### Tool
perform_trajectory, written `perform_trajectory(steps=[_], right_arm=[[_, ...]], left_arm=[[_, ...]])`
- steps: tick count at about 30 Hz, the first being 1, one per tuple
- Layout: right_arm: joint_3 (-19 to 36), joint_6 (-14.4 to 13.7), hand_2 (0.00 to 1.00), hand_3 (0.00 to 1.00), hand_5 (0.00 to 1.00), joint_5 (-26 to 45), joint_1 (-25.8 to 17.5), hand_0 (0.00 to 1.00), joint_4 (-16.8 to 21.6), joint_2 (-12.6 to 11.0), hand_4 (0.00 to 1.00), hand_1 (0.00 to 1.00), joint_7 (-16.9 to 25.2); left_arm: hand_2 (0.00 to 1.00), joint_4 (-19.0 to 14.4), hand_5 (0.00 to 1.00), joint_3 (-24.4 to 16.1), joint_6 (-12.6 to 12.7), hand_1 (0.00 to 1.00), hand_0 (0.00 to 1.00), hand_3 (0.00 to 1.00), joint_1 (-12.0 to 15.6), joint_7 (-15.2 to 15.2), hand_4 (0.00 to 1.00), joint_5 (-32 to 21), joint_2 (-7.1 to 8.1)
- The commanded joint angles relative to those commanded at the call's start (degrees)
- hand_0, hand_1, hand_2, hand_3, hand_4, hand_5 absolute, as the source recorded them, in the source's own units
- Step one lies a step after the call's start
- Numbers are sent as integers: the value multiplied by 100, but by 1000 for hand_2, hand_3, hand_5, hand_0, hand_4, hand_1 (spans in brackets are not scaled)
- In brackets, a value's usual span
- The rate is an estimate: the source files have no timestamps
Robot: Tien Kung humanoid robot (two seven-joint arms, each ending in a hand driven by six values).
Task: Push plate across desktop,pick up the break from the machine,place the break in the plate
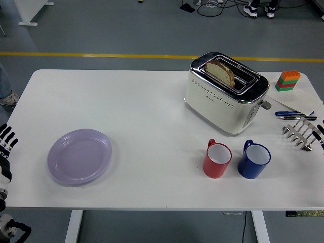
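Two hands wait at the table's side edges, left hand [7,142] fingers spread, right hand [304,132] fingers I can't read, so your round lilac plastic plate [79,156] near the left edge needs pushing toward the cream toaster [225,93] holding the browned bread slice [220,71]

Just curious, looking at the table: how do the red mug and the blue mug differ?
The red mug stands left of the blue mug, nearer the purple plate. Colours differ: red versus blue outside. Both are upright, white inside, seemingly empty, similar in size, handles pointing up-left in the picture, in front of the white toaster.

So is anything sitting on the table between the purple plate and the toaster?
No. In the head view the stretch from the purple plate to the toaster is bare white table; the red mug stands below that line.
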Motion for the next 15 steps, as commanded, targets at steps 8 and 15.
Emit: perform_trajectory(steps=[8, 15], right_arm=[[-40, 3, 654, 604, 333, 3, -2, 706, -23, 12, 507, 650, 1], [-76, 6, 654, 605, 332, 7, 13, 706, -35, 10, 507, 648, 3]], left_arm=[[887, 452, 998, 291, -161, 847, 824, 868, -216, -176, 538, -224, -51], [870, 839, 998, 654, -302, 835, 807, 854, -452, -275, 521, -312, -74]])
